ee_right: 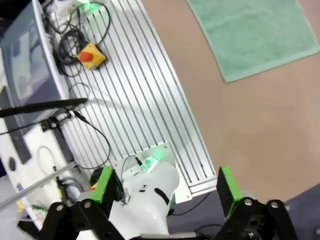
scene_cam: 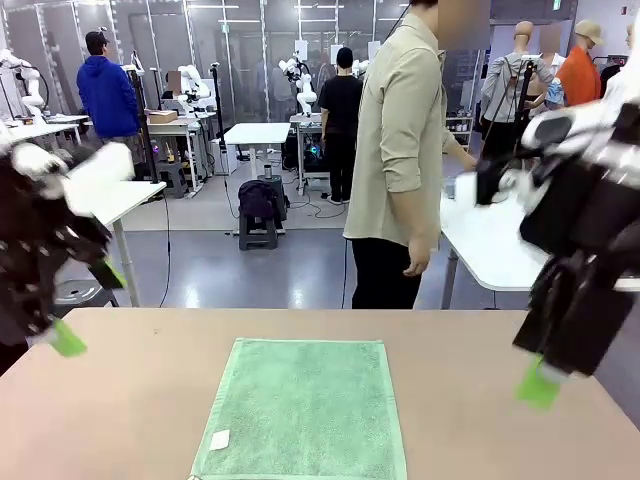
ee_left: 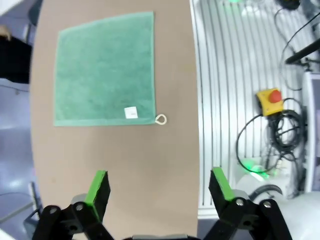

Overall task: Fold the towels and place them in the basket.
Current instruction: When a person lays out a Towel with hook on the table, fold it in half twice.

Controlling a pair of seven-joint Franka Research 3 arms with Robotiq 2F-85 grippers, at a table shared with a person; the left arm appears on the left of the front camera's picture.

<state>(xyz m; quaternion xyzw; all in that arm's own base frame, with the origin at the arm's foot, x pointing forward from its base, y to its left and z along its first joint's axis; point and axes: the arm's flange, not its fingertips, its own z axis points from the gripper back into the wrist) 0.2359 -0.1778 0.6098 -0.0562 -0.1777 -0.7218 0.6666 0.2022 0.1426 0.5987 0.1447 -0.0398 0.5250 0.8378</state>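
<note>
A mint green towel (scene_cam: 300, 410) lies spread flat on the brown table (scene_cam: 470, 440), near its front middle. The left wrist view shows the towel (ee_left: 105, 67) with a white label (ee_left: 131, 113) and a small loop (ee_left: 161, 119) at one corner. My left gripper (scene_cam: 90, 306) hovers above the table's left side, blurred, and stands open (ee_left: 159, 187) with nothing between its fingers. High over the right side, my right gripper (scene_cam: 545, 375) is also open (ee_right: 165, 185) and empty, with a towel corner (ee_right: 255, 35) far ahead of it. The cream-white towel and the basket are out of view.
A person (scene_cam: 400, 150) stands at the far side, turned sideways, hands off the table. Beside the table's near edge runs a slatted metal base (ee_left: 235, 90) with a red stop button (ee_left: 272, 97) and cables (ee_right: 85, 135). A white table (scene_cam: 490, 245) stands behind on the right.
</note>
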